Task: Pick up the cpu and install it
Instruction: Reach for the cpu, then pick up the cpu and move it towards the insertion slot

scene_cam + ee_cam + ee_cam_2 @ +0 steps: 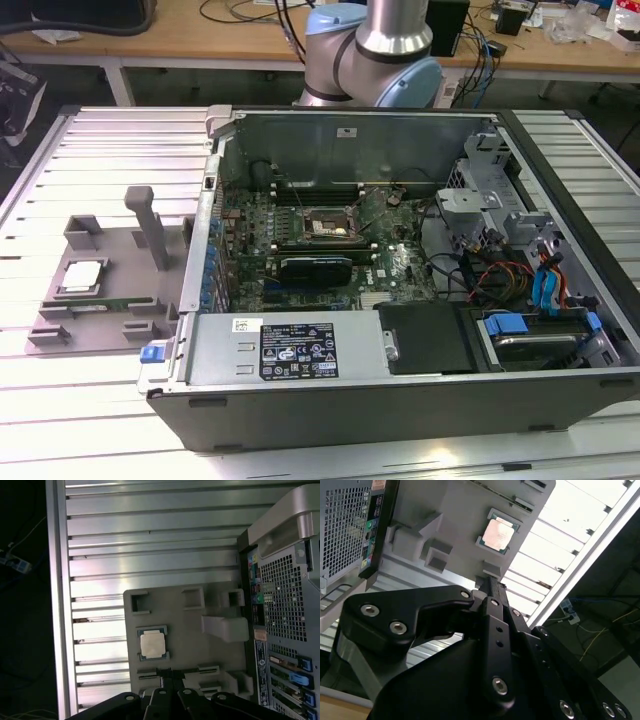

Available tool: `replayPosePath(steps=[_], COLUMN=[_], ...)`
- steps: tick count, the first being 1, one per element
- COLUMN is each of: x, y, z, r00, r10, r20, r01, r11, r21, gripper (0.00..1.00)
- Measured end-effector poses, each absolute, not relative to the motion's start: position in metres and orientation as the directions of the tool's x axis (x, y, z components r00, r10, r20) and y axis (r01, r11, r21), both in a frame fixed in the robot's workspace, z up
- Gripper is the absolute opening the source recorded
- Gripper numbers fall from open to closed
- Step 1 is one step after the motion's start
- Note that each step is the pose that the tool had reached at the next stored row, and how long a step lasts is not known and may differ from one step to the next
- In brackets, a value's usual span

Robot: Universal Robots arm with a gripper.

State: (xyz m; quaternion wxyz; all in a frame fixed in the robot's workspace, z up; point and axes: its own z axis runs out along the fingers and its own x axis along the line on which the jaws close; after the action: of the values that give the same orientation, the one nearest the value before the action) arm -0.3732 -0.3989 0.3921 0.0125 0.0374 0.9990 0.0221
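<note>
1. The cpu [82, 277] lies flat in its recess on the grey holder tray [120, 245], at the exterior view's left, beside the open computer case [400, 395].
2. In the first wrist view my gripper [166, 673] hangs over the tray near the chip, clear of it, with its fingers pressed together on nothing.
3. The motherboard socket [325, 228], at the centre of the exterior view, looks unfilled. I judge that pick-up and installation both remain.

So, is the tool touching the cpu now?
Apart. In the first wrist view the cpu lies uncovered on the gray tray, and a strip of bare tray separates it from the tool.
</note>
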Motion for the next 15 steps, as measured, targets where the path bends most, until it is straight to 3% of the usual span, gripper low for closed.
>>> replayPosePath(steps=[15], x=[-0.372], y=[-0.3988], z=[0.3921], r00=[-0.997], r10=[0.075], r20=[-0.023], r01=[0.074], r11=[0.996], r21=[0.045], gripper=[0.11])
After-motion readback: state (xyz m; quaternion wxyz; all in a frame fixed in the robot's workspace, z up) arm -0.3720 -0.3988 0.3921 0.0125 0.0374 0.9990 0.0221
